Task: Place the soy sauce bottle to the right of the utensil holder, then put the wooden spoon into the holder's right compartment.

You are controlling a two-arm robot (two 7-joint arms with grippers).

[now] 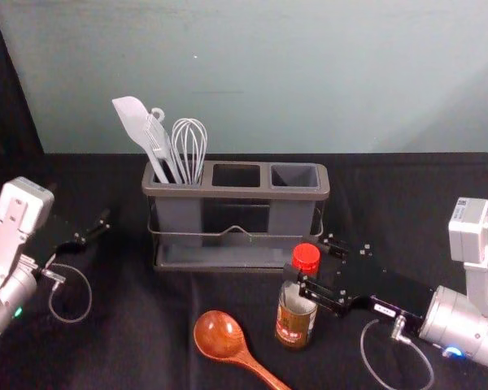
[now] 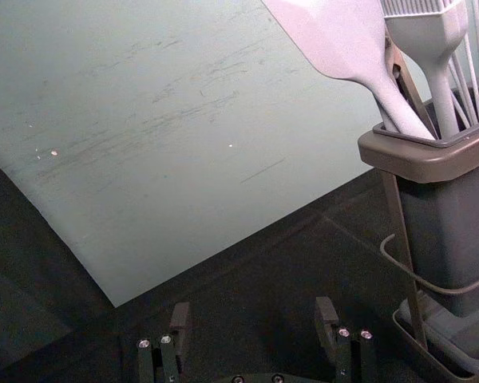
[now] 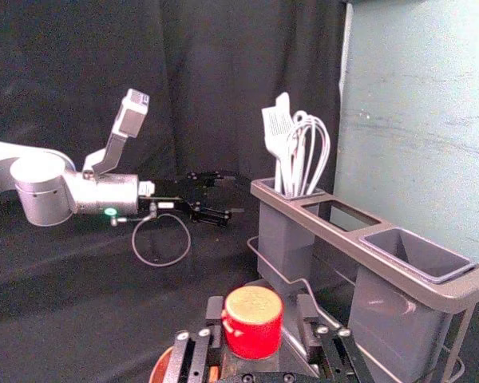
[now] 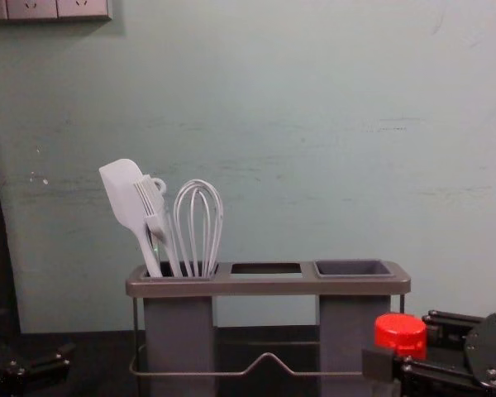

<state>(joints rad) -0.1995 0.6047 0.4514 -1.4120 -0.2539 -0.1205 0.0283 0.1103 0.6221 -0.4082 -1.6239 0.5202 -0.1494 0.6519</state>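
The soy sauce bottle bears a red-and-white label whose print is too small to read. It stands upright, red cap up, before the utensil holder's right compartment. The right gripper is at its upper part — whether clamped on it, I cannot tell. Just left of the bottle lies the wooden spoon, bowl away, handle slanting nearer and rightward. The left gripper hangs left of the holder, its fingers apart.
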